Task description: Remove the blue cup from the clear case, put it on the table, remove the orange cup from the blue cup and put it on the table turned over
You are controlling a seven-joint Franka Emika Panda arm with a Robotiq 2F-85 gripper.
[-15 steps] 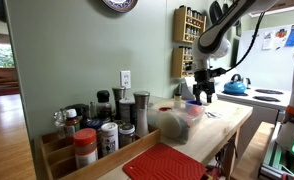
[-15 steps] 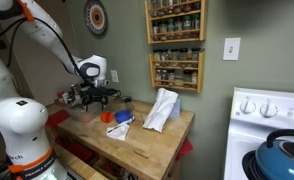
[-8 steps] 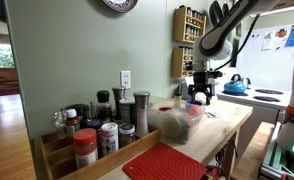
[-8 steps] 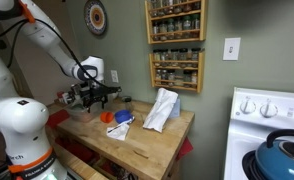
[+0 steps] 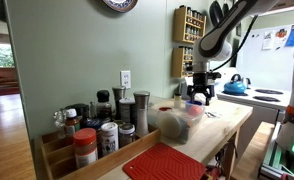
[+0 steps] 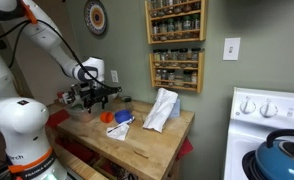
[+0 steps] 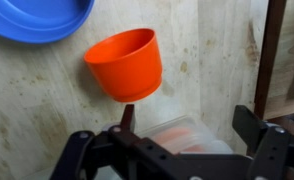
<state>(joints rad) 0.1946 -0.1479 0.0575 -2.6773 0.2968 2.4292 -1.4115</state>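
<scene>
Gripper (image 7: 172, 152) is released: the jaws are spread wide with nothing between them, above the table (image 7: 37, 110).

Wrist view, left to right: the blue cup (image 7: 32, 15) sits at the upper left edge, with only part of its rim in frame. The orange cup (image 7: 127, 62) is at centre on the pale wood. Its mouth is open toward the camera, and it is tipped on its side. It is apart from the blue cup and clear of both fingers.

In an exterior view:
- The gripper (image 6: 99, 99) hangs over the left end of the table (image 6: 147, 150).
- The orange cup (image 6: 105, 116) lies just below it.
- The blue cup (image 6: 122, 120) is just beside the orange cup.
- The clear case (image 6: 162, 108) stands at the left end of the table, under the gripper, apart from both cups.
- A blue kettle (image 6: 282, 155) sits at far right.

Whether the cups touch cannot be told at this size.
</scene>
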